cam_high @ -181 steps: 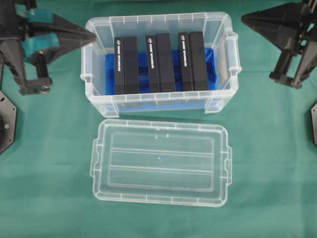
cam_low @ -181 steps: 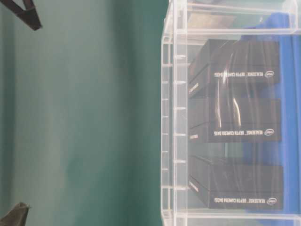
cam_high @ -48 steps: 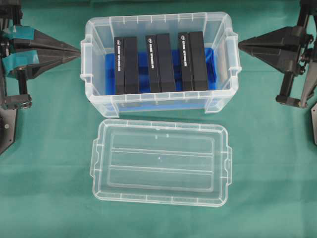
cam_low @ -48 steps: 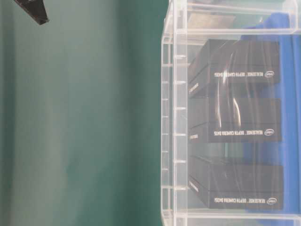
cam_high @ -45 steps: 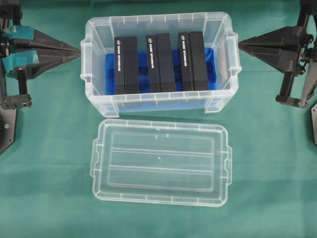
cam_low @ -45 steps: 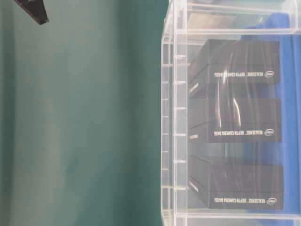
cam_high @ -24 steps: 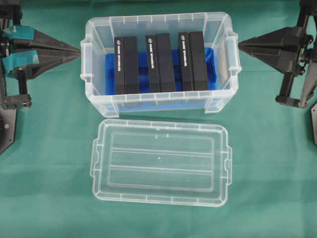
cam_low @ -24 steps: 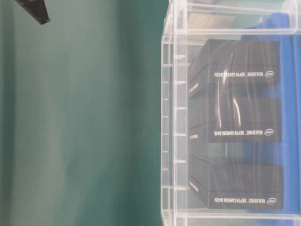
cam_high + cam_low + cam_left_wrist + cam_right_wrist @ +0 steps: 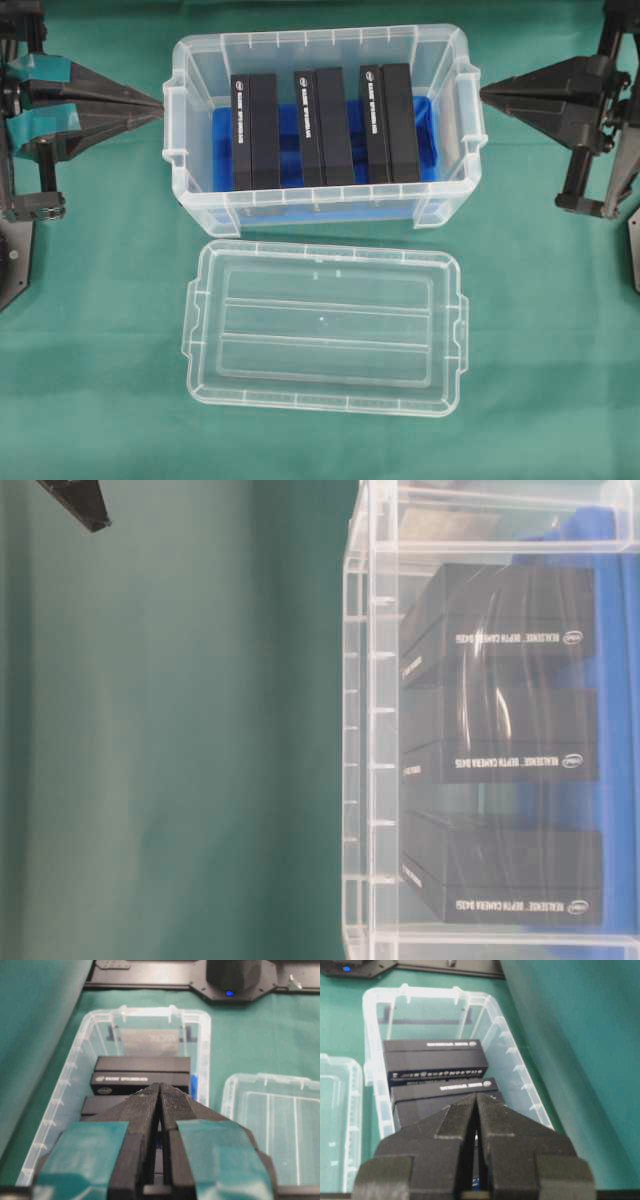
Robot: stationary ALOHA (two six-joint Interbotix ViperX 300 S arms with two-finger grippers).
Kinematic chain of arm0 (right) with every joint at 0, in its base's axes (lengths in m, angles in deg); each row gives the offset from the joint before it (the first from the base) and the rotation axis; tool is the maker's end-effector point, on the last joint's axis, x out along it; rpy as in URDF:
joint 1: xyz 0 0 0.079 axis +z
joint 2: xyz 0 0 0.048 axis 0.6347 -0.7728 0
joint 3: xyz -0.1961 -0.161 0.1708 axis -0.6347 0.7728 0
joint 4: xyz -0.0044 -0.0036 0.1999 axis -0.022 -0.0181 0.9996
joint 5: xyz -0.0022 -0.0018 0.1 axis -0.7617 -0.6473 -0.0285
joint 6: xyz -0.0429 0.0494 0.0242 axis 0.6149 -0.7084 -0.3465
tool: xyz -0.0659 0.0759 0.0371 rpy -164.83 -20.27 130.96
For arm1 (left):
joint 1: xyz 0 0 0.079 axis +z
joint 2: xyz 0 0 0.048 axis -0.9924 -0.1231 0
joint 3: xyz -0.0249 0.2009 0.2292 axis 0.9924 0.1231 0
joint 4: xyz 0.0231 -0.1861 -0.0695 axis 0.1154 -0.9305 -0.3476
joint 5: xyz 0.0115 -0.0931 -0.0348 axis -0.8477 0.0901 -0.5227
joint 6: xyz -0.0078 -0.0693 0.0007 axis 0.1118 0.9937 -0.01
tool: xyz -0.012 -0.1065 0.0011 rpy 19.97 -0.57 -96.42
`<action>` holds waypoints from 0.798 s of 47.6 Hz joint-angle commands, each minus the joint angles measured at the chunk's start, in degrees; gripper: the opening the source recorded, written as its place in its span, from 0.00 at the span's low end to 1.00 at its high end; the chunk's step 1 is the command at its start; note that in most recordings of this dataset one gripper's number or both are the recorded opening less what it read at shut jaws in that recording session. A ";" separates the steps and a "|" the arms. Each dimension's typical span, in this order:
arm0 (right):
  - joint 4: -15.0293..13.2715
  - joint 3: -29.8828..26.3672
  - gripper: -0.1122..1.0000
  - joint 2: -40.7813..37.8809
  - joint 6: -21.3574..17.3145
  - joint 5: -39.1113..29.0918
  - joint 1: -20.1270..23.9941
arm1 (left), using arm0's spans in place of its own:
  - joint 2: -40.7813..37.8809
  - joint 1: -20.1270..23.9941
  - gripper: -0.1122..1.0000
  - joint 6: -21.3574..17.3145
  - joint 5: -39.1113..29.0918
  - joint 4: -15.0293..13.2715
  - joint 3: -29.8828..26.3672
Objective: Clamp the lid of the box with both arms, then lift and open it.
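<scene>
The lid (image 9: 323,327) lies flat on the green cloth toward the near edge of the bench, just in front of the box (image 9: 322,40) and apart from it. The box stands open toward the far edge, three black blocks (image 9: 321,127) upright inside on a blue base.

Judgement: the lift appears complete, and what remains is for both arms to stand clear. To finish well, each arm should draw straight outward from the box ends, level, without brushing the side handles.

The left gripper (image 9: 155,101), teal-taped, has its jaws pressed together with only a hairline seam in the wrist view; it holds nothing, its tip well above the box's left handle. Contact cannot be confirmed. The right gripper (image 9: 487,92) is likewise closed and empty, its tip well above the right handle.
</scene>
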 commanded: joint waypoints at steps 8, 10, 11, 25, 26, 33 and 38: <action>-0.09 -0.62 0.10 -0.26 -0.09 0.26 0.09 | 0.18 -0.09 0.11 0.00 0.44 -0.09 0.18; -0.09 -0.62 0.10 -0.35 0.00 0.26 0.00 | 0.26 -0.18 0.11 0.09 0.44 -0.09 0.26; 0.00 -0.53 0.10 -0.35 -0.09 0.26 0.09 | 0.35 -0.09 0.11 0.09 0.44 -0.09 0.35; 0.00 -0.35 0.10 -0.44 -0.09 0.26 0.00 | 1.32 -0.09 0.11 0.26 0.44 -0.09 0.97; 0.00 -0.26 0.10 -0.44 -0.09 0.26 0.00 | 1.41 -0.09 0.11 0.35 0.53 -0.09 1.05; 0.00 -0.18 0.10 -0.44 0.00 0.26 0.09 | 1.41 -0.09 0.11 0.35 0.53 -0.09 1.14; 0.00 -0.18 0.10 -0.44 -0.09 0.44 0.09 | 1.41 -0.09 0.11 0.35 0.53 -0.09 1.14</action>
